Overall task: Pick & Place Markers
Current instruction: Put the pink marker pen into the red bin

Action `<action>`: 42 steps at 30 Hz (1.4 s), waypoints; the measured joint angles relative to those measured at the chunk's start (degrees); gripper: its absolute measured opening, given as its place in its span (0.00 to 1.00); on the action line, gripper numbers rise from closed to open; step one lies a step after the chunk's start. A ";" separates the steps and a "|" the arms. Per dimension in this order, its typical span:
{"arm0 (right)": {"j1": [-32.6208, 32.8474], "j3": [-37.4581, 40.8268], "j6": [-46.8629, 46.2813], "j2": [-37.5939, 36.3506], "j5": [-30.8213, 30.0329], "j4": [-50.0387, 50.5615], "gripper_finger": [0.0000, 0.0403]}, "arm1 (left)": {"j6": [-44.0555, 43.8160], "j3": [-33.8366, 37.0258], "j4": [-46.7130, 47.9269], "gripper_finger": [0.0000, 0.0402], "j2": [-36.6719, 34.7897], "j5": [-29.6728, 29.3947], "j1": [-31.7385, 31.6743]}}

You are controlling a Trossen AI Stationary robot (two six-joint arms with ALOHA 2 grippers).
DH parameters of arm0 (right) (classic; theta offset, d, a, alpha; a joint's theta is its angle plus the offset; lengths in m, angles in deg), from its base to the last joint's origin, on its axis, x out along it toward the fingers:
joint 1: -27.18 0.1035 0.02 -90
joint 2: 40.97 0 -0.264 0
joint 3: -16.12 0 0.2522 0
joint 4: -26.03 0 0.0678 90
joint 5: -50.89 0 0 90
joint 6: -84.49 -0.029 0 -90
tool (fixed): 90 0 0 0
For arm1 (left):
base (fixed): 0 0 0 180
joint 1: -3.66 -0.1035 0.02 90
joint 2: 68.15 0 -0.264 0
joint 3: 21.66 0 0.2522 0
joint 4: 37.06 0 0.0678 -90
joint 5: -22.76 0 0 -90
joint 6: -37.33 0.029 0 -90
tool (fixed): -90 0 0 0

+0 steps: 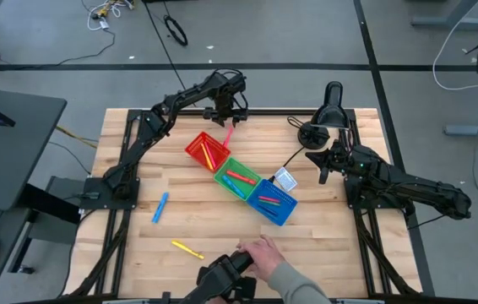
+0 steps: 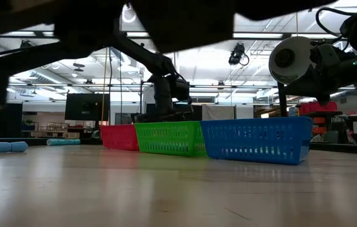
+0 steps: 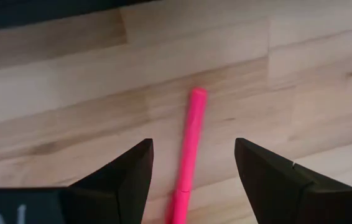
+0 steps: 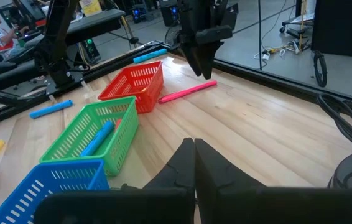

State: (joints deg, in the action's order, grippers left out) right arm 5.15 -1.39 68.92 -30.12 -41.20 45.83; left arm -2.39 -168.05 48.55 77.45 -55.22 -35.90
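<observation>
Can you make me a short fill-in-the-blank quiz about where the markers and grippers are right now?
1. The left gripper hangs open over a ____ marker on the table.
2. That marker lies beside the ____ bin.
3. The right gripper is ____ and holds nothing.
4. Between the other two bins sits the ____ bin.

Missing words: pink; red; shut; green

Pink marker [image 3: 190, 146] lies flat on wood beside red bin [image 1: 206, 150].

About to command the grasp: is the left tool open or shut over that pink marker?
Open. In the left wrist view, the left tool has its fingers spread either side of the pink marker, which lies flat on the table, untouched.
</observation>
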 joint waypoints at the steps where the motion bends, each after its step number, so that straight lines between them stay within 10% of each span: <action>1: 0.02 0.00 0.02 -0.02 0.00 0.00 0.00 | 0.59 0.25 0.17 0.58 0.05 -0.13 -0.03; 20: 0.00 0.00 0.02 0.00 0.00 0.01 0.00 | 3.21 0.36 0.52 0.47 3.56 14.03 -1.12; 42: 0.01 0.00 0.00 -0.01 0.00 0.00 0.00 | 9.46 0.36 -1.35 0.25 3.61 13.74 -1.37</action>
State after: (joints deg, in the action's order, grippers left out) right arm 5.17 -1.39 68.92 -30.13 -41.20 45.83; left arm 7.07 -167.69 47.20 81.06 -41.48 -37.27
